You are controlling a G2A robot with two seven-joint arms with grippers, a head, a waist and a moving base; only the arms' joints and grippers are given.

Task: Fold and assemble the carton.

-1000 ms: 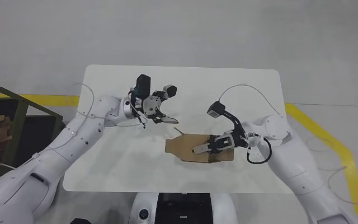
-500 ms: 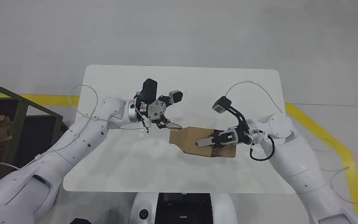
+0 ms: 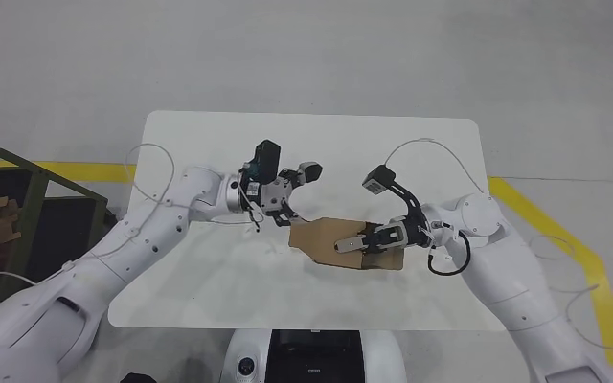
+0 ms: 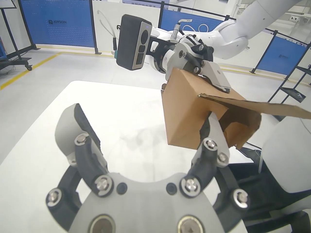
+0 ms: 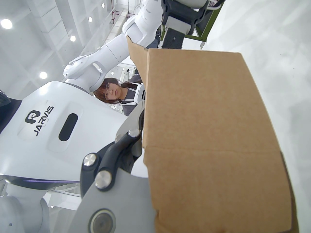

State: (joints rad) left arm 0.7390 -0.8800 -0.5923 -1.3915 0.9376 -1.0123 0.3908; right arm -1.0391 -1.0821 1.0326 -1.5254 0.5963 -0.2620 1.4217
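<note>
One carton (image 3: pixel 321 235), brown cardboard, sits near the middle of the white table (image 3: pixel 192 278), between my two grippers. Its long axis runs across the table from my left side to my right. The narrower, tapered end points at my left arm and the wider end sits at my right wrist.

My right gripper (image 3: pixel 352 245) is clenched on the carton. One finger lies flat on the upper panel, and the other is hidden by cardboard. In the left wrist view the carton is partly opened up. A plain side face is turned toward my left camera, and one loose flap sticks out flat from the top edge, away from that face. The carton looks lifted off the table there, but I can't be sure from these angles.

My left gripper (image 4: pixel 143 115) is released, jaws spread wide, holding nothing. It is at the carton's tapered end. One finger (image 4: pixel 77 122) is out over bare table. The other is right at the carton's lower edge, touching or just inside the open end, I cannot tell which.

Green frame (image 3: pixel 29 191) stands on the floor, well apart, off the table on my left side.
</note>
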